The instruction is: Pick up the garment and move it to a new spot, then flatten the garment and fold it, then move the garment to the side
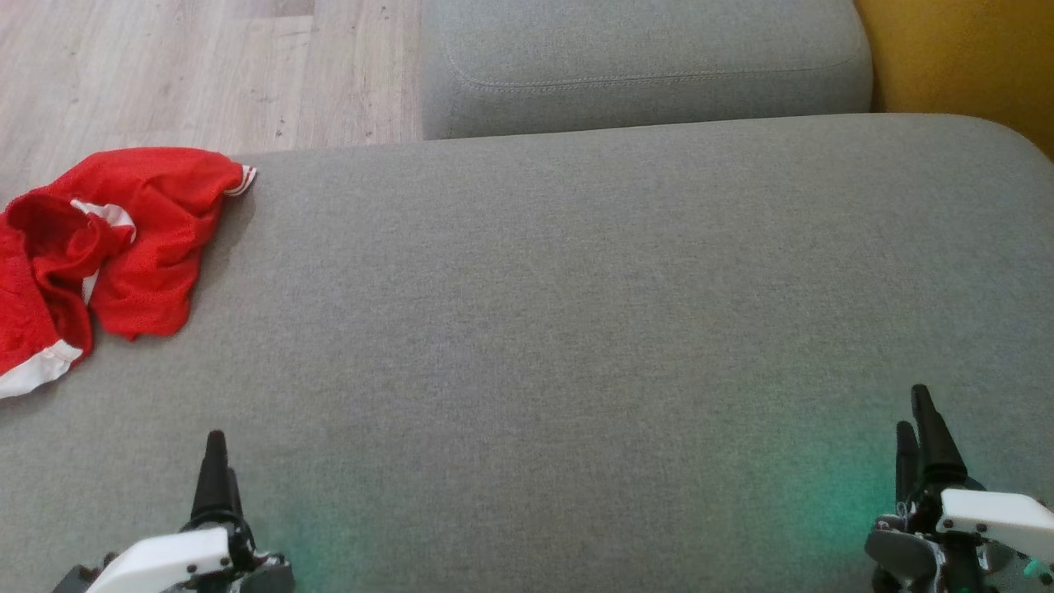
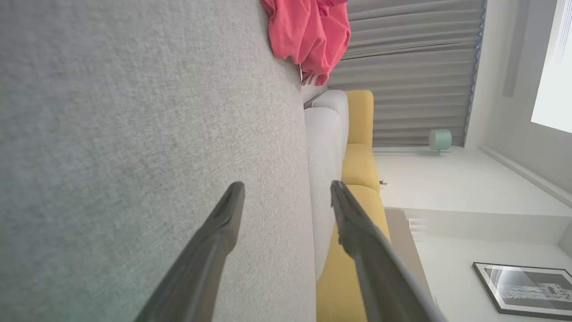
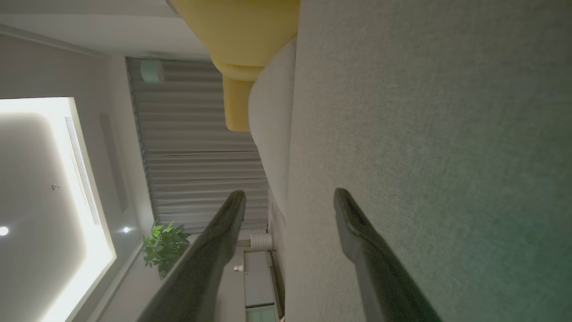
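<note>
left gripper [image 1: 224,457]: two long black fingers [image 2: 214,241], matte, tapering to blunt tips. White moulded shell [image 1: 165,562] behind them, with small dark screws [image 1: 191,567]. right gripper [image 1: 912,409] is the same build: black fingers, a white shell with dark screws, and a rounded grey housing [image 1: 902,556] under it. Small green light [image 1: 1028,567] at that shell's lower edge.

The garment [image 1: 107,247] lies at the far left of the sofa seat [image 1: 576,288], well apart from the left claw [image 1: 222,457] and right claw [image 1: 912,409] at its near edge; another cushion [image 1: 642,66] sits behind
</note>
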{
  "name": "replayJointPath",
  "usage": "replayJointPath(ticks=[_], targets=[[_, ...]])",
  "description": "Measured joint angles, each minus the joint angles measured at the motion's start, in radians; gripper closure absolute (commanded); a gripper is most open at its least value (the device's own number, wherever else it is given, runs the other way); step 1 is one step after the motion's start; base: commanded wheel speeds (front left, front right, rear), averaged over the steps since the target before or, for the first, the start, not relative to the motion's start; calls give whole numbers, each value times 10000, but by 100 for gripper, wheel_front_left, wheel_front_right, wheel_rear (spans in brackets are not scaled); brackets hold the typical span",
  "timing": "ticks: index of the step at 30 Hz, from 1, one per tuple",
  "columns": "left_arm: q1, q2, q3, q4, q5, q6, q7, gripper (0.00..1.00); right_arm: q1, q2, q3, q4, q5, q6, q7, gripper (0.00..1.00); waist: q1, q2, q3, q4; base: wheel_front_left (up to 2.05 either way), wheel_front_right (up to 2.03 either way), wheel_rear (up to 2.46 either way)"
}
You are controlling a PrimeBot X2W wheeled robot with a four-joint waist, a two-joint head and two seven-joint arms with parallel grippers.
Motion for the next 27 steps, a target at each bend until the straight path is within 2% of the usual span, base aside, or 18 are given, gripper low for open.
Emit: replayJointPath(ticks=[18,27], targets=[[8,0,-652,-828,2316,407,-497,0,19,0,307,-786,-2266,0,-495,0,0,0,-20,71,0,0,0],[70,2,-980,-1032,3868,418,-759,0,50,0,539,-913,-3356,0,-754,0,0,0,-78,129,0,0,0]])
